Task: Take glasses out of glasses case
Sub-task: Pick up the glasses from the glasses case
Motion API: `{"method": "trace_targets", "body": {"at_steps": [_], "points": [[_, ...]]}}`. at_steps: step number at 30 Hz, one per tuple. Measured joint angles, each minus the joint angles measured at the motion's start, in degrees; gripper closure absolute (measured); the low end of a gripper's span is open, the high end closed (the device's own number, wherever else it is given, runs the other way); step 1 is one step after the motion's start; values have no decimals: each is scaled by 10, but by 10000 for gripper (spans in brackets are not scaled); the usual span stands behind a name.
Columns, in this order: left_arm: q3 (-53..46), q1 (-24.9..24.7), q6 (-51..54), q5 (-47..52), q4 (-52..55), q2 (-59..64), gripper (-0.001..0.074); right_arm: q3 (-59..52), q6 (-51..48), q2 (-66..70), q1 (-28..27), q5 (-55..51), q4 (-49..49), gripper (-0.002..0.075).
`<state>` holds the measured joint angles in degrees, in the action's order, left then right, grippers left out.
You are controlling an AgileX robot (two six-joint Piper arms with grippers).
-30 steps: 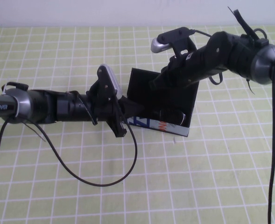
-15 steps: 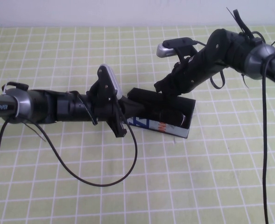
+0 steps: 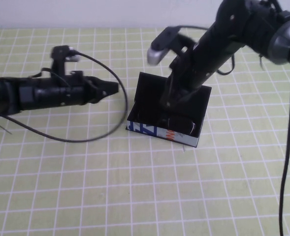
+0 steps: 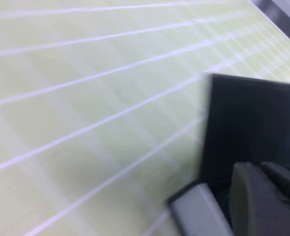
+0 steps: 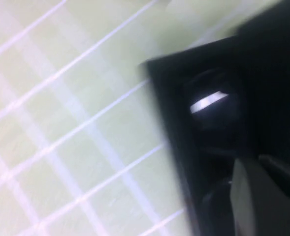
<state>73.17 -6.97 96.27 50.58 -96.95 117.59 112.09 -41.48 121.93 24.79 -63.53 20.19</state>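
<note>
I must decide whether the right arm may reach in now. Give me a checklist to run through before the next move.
1. Glasses case lid open: ok.
2. Glasses lying inside the case: ok.
3. Left gripper off the case, to its left: ok.
4. Right gripper above the open case: ok.
5. Right gripper fingers open enough for the frame: no.
6. Glasses already gripped: cannot tell.
</note>
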Motion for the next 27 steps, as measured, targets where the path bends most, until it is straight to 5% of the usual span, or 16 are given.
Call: {"method": "trace_targets", "body": {"at_steps": [11, 27], "points": [[0, 37, -91, 2, 19, 25, 739, 0, -112, 31, 20, 8, -63, 431], [0, 37, -89, 19, 36, 26, 739, 0, -113, 68, 20, 70, -68, 407]]}}
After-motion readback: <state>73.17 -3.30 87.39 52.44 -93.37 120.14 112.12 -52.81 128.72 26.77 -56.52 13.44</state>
